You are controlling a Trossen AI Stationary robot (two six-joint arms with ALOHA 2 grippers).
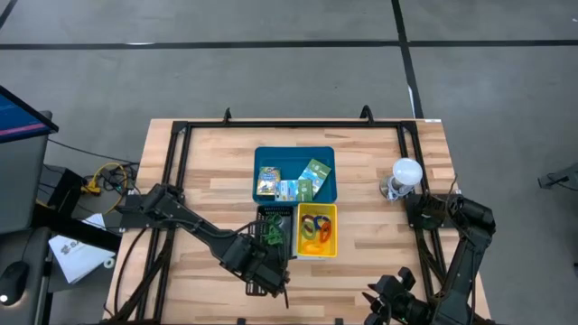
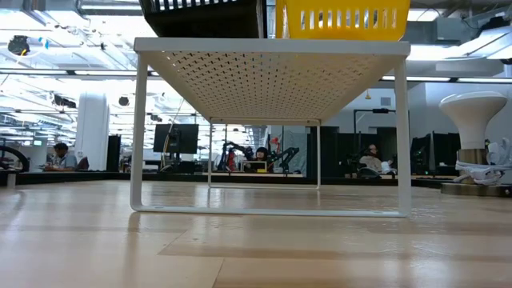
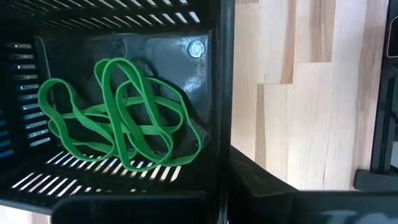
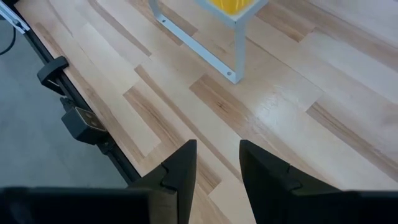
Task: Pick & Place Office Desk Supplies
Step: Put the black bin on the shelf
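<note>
The left gripper (image 1: 271,282) is closed and empty at the rim of the black basket (image 3: 124,28) holding green rubber bands (image 3: 118,118). The right gripper (image 4: 217,165) is partly open, empty, over the tabletop (image 4: 298,112).

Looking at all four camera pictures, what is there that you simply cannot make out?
- Printed packets in the blue tray, high view: too small to read.
- Yellow basket, low view: contents hidden by its walls; top cut off by the edge.
- Left gripper, high view: dark jaws merge with the arm; its wrist view shows only green rubber bands in the black basket.
- Right gripper, high view: partly cut off at the bottom edge.
</note>
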